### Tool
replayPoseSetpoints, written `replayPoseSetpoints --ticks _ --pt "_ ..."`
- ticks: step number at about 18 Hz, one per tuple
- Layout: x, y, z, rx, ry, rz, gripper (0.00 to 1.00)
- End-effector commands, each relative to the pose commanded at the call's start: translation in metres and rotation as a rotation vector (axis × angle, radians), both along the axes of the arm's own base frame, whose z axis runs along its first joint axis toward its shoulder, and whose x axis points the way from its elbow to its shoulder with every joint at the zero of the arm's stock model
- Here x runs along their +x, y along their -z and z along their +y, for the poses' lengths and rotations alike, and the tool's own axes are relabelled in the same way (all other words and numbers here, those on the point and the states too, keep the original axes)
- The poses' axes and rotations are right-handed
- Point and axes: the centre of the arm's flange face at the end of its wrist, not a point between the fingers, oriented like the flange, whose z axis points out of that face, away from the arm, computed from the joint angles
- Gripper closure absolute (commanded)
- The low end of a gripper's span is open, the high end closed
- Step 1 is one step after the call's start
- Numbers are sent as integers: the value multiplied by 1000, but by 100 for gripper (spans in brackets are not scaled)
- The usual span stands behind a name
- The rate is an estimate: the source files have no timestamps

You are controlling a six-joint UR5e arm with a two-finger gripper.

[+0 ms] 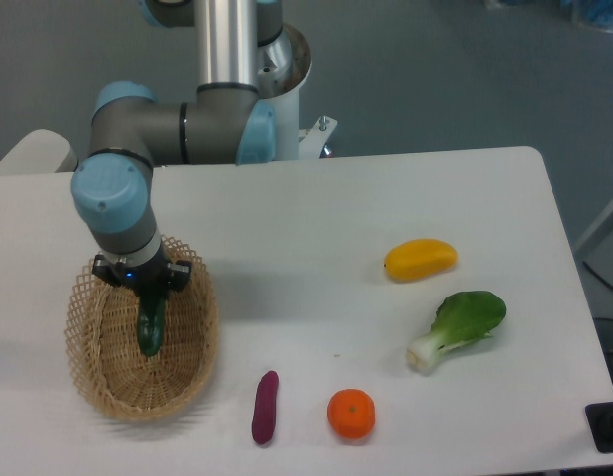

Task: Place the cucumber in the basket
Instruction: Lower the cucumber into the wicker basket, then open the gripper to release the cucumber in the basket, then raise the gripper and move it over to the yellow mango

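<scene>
The dark green cucumber (pixel 150 327) lies roughly level in my gripper (pixel 148 297), inside the oval wicker basket (pixel 192 372) at the left front of the table. Its near end points toward the front; I cannot tell if it touches the floor of the basket. The gripper is shut on the cucumber's back part, directly above the basket's middle. The fingertips are mostly hidden by the gripper body and the cucumber.
A purple eggplant-like piece (pixel 265 407) lies just right of the basket, an orange (pixel 351 414) beside it. A bok choy (pixel 458 327) and a yellow mango-like fruit (pixel 421 260) lie at the right. The arm's base column (pixel 232 59) stands at the back.
</scene>
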Motion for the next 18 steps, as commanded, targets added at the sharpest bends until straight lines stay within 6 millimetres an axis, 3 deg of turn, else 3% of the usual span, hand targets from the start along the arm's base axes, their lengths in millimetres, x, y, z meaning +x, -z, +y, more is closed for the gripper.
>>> replayPoseSetpoints --ticks 5,6,8,12,16,17,18 --pt "6 8 9 14 28 28 68" --pt "6 7 10 18 33 30 56" --pt "4 3 12 22 42 36 1" --pt "-3 -14 10 24 46 115 0" --pt "-18 -64 31 105 105 159 0" --pt "-26 -73 30 113 148 183 0" --pt "-47 -82 24 106 181 212 0"
